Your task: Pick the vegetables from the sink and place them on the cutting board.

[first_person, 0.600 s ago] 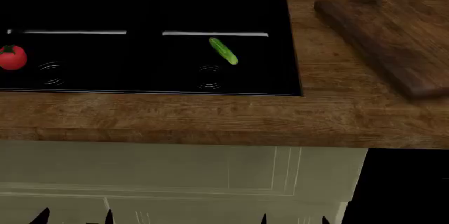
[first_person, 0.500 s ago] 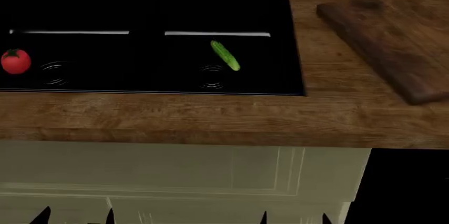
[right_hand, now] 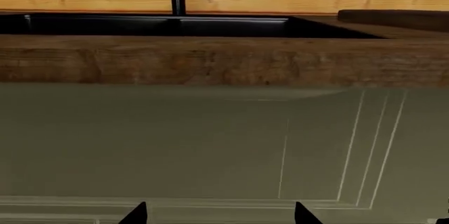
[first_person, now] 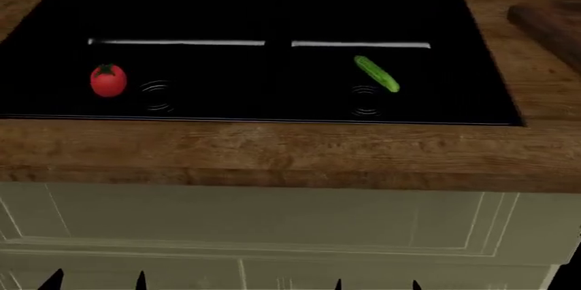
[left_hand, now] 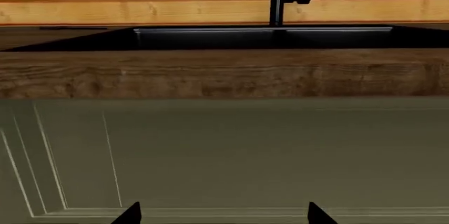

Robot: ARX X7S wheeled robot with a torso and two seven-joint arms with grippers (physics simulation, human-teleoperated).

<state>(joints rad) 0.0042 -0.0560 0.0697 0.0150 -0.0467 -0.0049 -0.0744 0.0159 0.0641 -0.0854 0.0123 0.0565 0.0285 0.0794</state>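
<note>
Nothing is moved yet: tomato (first_person: 108, 80) and cucumber (first_person: 376, 73) both lie in the sink (first_person: 272, 11), board (first_person: 549, 24) bare at the counter's (first_person: 272, 150) right; both grippers' fingers spread, empty, below counter height

Only black, sharply pointed tips of the jaws show, two on each arm.
</note>
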